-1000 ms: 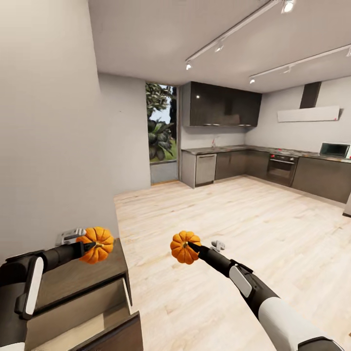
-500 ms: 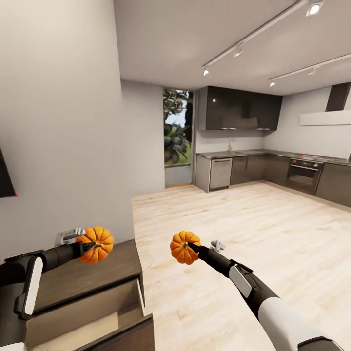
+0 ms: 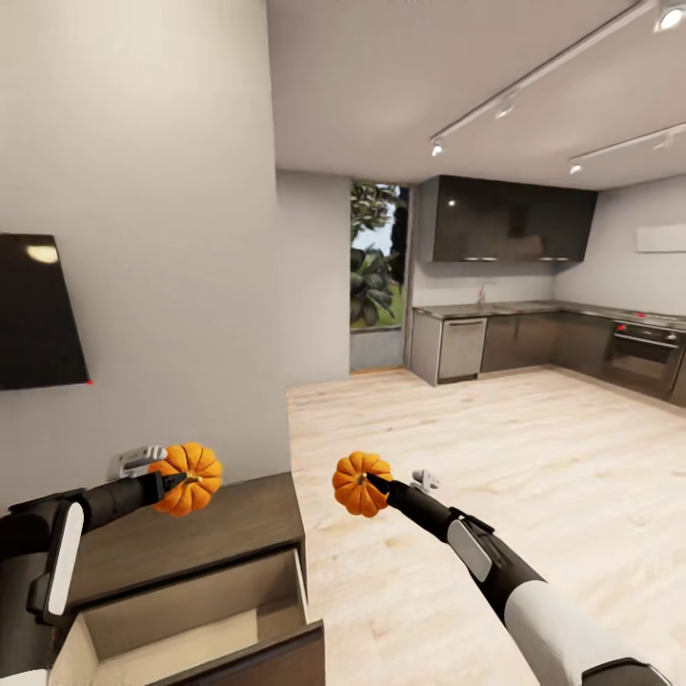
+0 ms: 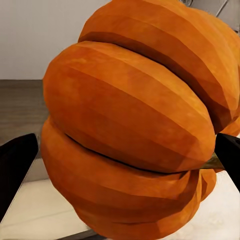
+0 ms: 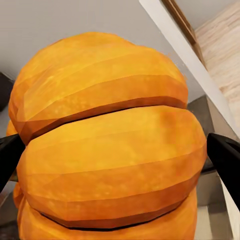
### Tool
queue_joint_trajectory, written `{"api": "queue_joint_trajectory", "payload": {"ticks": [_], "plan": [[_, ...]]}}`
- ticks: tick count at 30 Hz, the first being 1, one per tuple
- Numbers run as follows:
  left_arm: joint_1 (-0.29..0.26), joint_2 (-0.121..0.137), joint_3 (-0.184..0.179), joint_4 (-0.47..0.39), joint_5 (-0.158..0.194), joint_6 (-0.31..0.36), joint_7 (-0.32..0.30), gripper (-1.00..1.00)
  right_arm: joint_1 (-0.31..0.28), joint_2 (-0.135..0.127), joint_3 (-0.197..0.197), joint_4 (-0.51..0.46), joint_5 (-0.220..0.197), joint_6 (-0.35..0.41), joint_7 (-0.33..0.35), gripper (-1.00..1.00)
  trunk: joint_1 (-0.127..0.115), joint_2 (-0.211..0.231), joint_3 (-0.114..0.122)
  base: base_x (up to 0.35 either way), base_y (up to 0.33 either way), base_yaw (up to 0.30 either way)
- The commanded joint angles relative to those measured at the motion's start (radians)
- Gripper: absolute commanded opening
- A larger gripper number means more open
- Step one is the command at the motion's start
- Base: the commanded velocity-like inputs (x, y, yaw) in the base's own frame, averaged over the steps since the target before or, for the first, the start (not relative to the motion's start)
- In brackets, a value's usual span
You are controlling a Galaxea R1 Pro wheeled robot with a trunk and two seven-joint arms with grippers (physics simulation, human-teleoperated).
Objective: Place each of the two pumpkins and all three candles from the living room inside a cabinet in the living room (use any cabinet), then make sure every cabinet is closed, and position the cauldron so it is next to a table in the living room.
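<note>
Jaws of both arms each grip 1 pumpkin: left pumpkin [image 3: 188, 478], right pumpkin [image 3: 361, 483].

The head view looks forward from above both arms, over the open cabinet [image 3: 191, 610] toward a distant kitchen. Each wrist view sits very close behind its own pumpkin, left pumpkin [image 4: 135, 120] and right pumpkin [image 5: 110, 145]; the head view shares both, above and beside the cabinet.

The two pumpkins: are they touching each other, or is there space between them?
Apart. In the head view the left pumpkin hangs over the dark cabinet and the right pumpkin hangs over the wooden floor, with wall and floor plainly between them.
</note>
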State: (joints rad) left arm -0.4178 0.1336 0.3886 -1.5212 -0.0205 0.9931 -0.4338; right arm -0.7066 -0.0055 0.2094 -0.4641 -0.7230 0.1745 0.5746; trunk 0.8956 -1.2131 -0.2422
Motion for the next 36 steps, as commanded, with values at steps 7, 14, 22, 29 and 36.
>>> {"api": "queue_joint_trajectory", "payload": {"ticks": [7,14,22,29,36], "plan": [[-0.001,0.0,0.001,-0.001,-0.003,0.005,-0.005,-1.0,0.0,-0.001,0.002,-0.001,-0.007,0.008,-0.002,-1.0,-0.027,0.048,0.029,0.0,0.0,0.217],[-0.001,-0.003,0.0,-0.001,-0.005,0.005,-0.005,-1.0,-0.001,-0.001,0.003,-0.001,-0.007,0.008,-0.003,-1.0,-0.054,0.097,0.059,0.0,0.0,0.217],[-0.001,-0.008,-0.006,0.001,-0.002,0.006,-0.005,-1.0,-0.001,-0.002,0.003,0.001,-0.001,0.01,-0.029,-1.0,-0.084,0.153,0.094,0.0,0.0,0.217],[0.003,-0.008,-0.011,0.001,-0.011,0.008,-0.004,-1.0,-0.001,-0.001,0.003,0.0,0.082,0.011,-0.147,-1.0,-0.111,0.202,0.124,0.0,0.0,0.217],[0.011,-0.014,-0.022,0.066,-0.043,0.006,-0.004,-1.0,-0.001,0.002,0.044,-0.001,0.12,0.013,-0.214,-1.0,-0.138,0.251,0.154,0.0,0.0,0.217]]}}
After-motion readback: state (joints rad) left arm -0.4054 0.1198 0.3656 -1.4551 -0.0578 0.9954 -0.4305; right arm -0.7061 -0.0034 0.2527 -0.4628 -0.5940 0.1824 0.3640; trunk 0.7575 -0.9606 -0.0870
